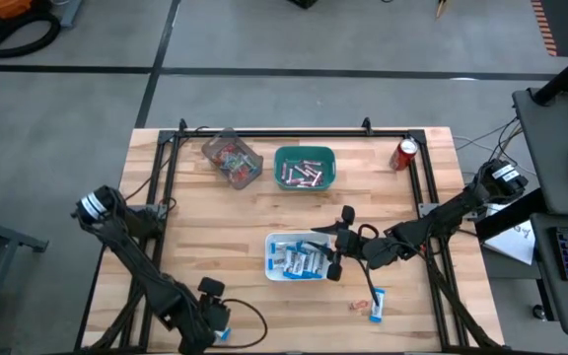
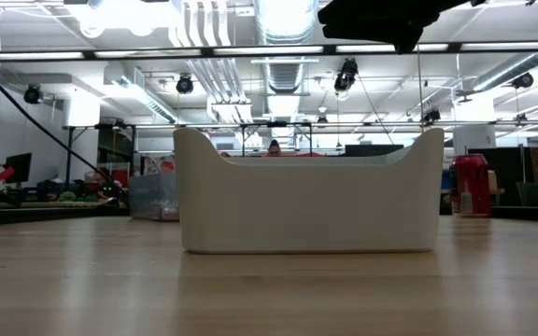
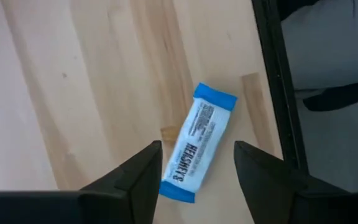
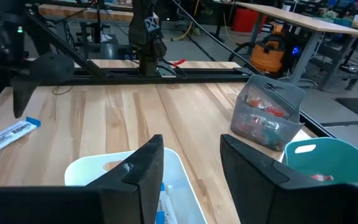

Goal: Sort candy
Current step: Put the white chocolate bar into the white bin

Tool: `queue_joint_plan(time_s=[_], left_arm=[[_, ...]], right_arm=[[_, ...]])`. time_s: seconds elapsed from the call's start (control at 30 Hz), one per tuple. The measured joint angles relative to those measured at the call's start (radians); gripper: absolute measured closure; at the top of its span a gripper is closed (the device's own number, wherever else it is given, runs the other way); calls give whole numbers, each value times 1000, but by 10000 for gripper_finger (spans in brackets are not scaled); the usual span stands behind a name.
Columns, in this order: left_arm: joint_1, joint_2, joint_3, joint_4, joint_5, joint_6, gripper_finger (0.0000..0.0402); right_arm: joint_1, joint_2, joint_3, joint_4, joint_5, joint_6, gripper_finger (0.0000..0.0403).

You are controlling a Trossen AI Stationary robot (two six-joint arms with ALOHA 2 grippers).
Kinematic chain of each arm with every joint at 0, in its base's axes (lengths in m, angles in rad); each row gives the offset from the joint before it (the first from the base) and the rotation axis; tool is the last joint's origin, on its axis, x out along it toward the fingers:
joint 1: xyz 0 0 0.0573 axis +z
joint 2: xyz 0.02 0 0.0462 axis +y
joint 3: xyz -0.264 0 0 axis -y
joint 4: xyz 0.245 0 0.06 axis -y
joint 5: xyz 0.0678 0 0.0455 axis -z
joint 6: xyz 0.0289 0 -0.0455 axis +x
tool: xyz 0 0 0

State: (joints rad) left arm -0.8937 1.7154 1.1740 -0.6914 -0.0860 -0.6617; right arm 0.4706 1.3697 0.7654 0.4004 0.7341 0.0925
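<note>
At the near left edge of the wooden table (image 1: 215,212), the left gripper (image 3: 194,171) hangs low over a blue-and-white packet (image 3: 198,151) that lies flat on the wood beside the black frame rail (image 3: 277,93); its two dark fingers stand apart on either side of the packet without gripping it. Farther back, toward the far edge, a clear container (image 1: 232,158) holds red-orange pieces, and just to its right a green bin (image 1: 305,168) holds slim pinkish-white sticks. In the middle of the table a white bin (image 1: 294,257) carries a heap of blue-and-white packets. The right gripper (image 1: 339,243) hovers above that bin's right side, its fingers partly spread and holding nothing, as its wrist view shows the bin's rim below them. To the right of the white bin, near the front edge, another blue-and-white packet (image 1: 378,305) and a small red-orange piece (image 1: 359,305) lie loose on the wood. A red soda can (image 1: 405,154) stands at the far right corner.
</note>
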Motion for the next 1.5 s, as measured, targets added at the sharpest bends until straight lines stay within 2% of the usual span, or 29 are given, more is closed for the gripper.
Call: queue_joint_plan(time_s=[0.23, 0.63, 0.83, 0.97, 1.27, 1.5], left_arm=[[-12, 32, -29, 9, 26, -100, 222], [-24, 135, -31, 25, -1, -108, 222], [-24, 143, -31, 27, -3, -107, 229], [-25, 143, -31, 26, -3, -76, 261], [-26, 131, -29, 36, 10, -23, 378], [-23, 44, -29, -113, -29, 40, 395]], right_arm=[[0, 0, 0, 1, 0, 1, 254], [0, 0, 0, 2, 0, 1, 254], [0, 0, 0, 2, 0, 2, 255], [0, 0, 0, 2, 0, 1, 255], [0, 0, 0, 2, 0, -5, 255], [0, 0, 0, 2, 0, -6, 255]])
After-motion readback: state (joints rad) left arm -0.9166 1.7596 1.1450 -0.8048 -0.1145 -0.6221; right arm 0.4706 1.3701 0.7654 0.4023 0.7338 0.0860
